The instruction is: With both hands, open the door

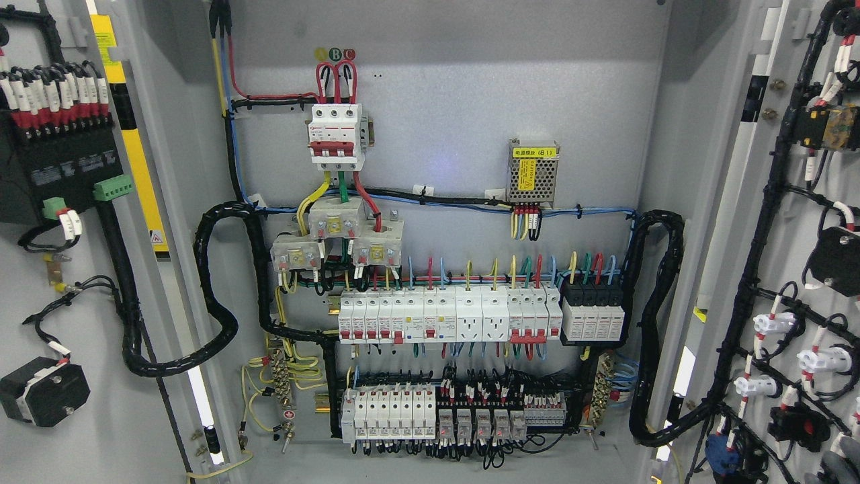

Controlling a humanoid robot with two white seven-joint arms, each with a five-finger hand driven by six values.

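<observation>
Both doors of the grey electrical cabinet stand swung wide open. The left door (80, 444) shows its inner face at the picture's left, carrying a black terminal block and wired parts. The right door (789, 222) shows its inner face at the right, with black cable looms and white switch backs. Between them the cabinet's back panel (443, 87) is fully exposed. My left hand is out of view. A grey rounded shape (841, 468) at the bottom right corner may be part of my right hand. It is cut off by the picture's edge.
On the panel sit a red-and-white main breaker (336, 136), a small power supply (533, 173), a row of breakers (447, 316) and a lower terminal row (437, 413). Thick black cable bundles (215, 289) loop from the panel to each door.
</observation>
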